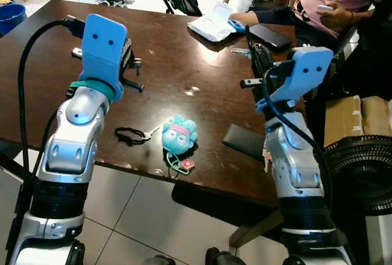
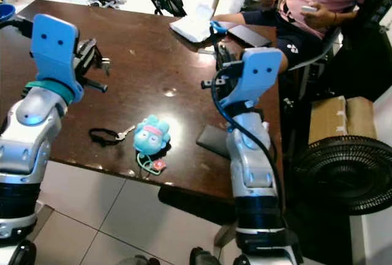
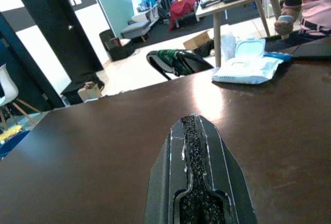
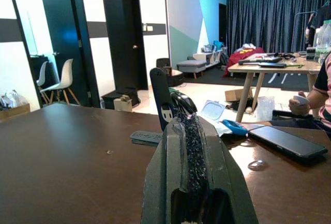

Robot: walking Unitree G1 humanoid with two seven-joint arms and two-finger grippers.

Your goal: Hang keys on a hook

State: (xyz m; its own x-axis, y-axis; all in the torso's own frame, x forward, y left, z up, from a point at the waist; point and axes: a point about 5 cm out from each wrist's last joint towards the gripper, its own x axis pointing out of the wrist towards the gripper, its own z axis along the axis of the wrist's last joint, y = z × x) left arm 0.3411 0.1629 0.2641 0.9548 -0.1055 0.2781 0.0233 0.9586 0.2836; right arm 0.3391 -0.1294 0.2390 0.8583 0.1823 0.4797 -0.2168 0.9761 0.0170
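Note:
The keys lie on the dark brown table (image 1: 184,57) near its front edge: a key on a black loop strap (image 1: 131,135) beside a teal plush keychain (image 1: 179,135) with a small red tag (image 1: 187,164). My left gripper (image 1: 136,64) hovers above the table behind and to the left of the keys. In the left wrist view its fingers (image 3: 192,146) are pressed together with nothing between them. My right gripper (image 1: 256,49) is raised over the table's right side, well right of the keys. Its fingers (image 4: 189,136) are also shut and hold a small dark object.
A dark flat case (image 1: 245,141) lies at the front right. A black phone (image 1: 269,35), a white wipes pack (image 1: 214,23) and a seated person (image 1: 331,2) are at the far right corner. A black fan (image 1: 361,173) and cardboard box (image 1: 358,118) stand to the right.

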